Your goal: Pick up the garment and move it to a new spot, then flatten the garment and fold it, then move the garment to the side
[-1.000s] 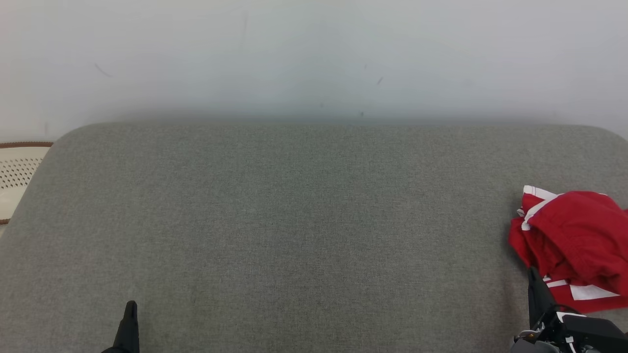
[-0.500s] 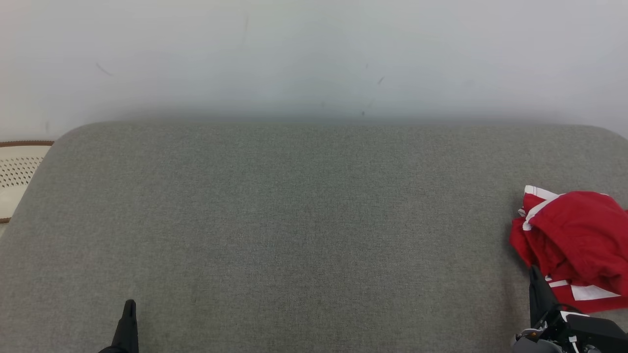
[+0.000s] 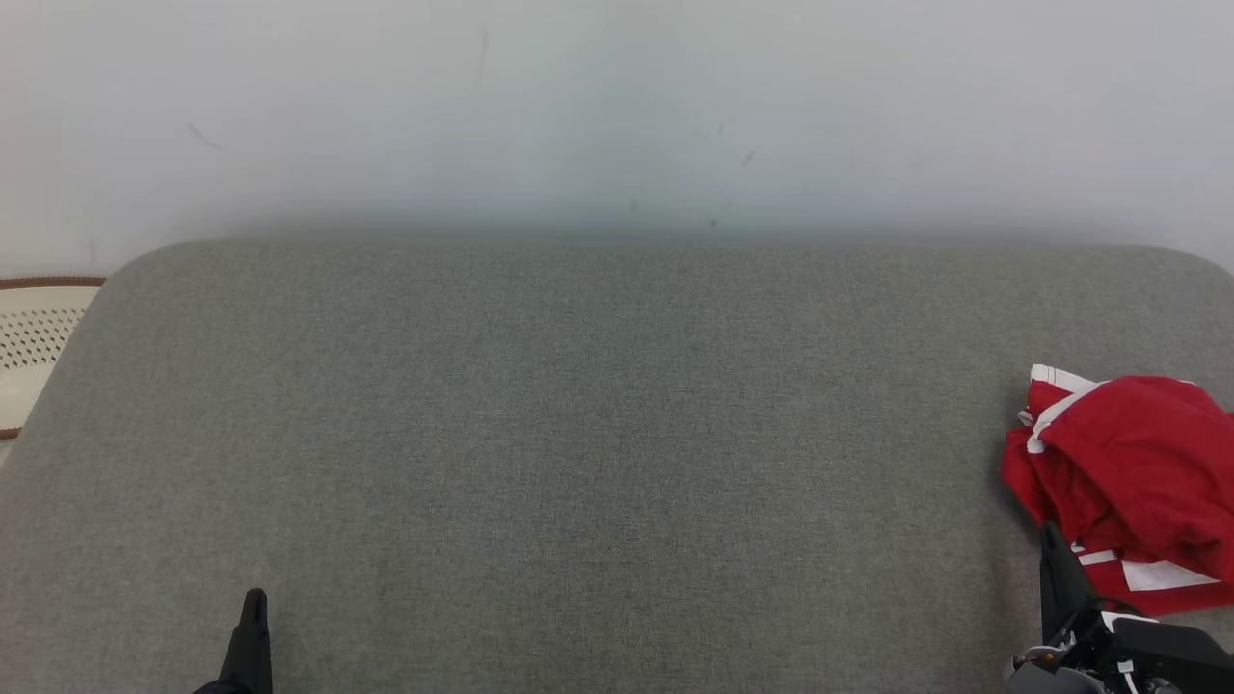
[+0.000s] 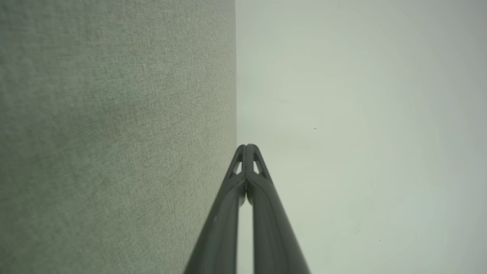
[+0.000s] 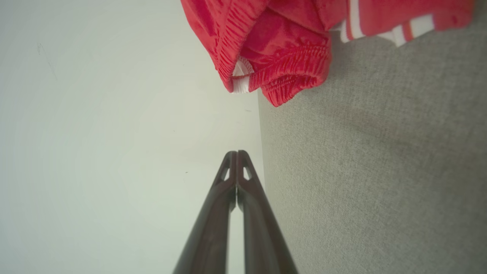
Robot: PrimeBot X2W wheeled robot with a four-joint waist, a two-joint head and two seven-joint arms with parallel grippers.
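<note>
1. A wide grey woven-fabric pad [image 3: 578, 434] lies against a plain white wall [image 3: 617, 96].
2. A red garment with white stripes [image 3: 1128, 463] sits at the pad's 3 to 4 o'clock edge. It is bunched in a loose heap, neither flat nor neatly folded.
3. The left gripper [image 3: 254, 607], two long dark fingers, rests at 7 o'clock with its fingers pressed together, holding nothing. It is well apart from the cloth.
4. The right gripper [image 3: 1053, 554] is at 5 o'clock, just beside the heap's near edge, fingers likewise pressed together and empty.
5. The heap fits two stages: waiting to be carried to a new spot, or already set down and waiting to be spread out.
6. Either way, a good hold seems to need the fingers parted before they meet the cloth. They should then close on the ribbed elastic waistband [image 5: 293, 72], a firm edge that should slip less than loose folds.
7. No brand or writing can be read. A small white tab [image 5: 239, 80] at the waistband looks blank.
8. A cream perforated object with a brown rim [image 3: 34, 337] sits off the pad at 9 o'clock.
</note>
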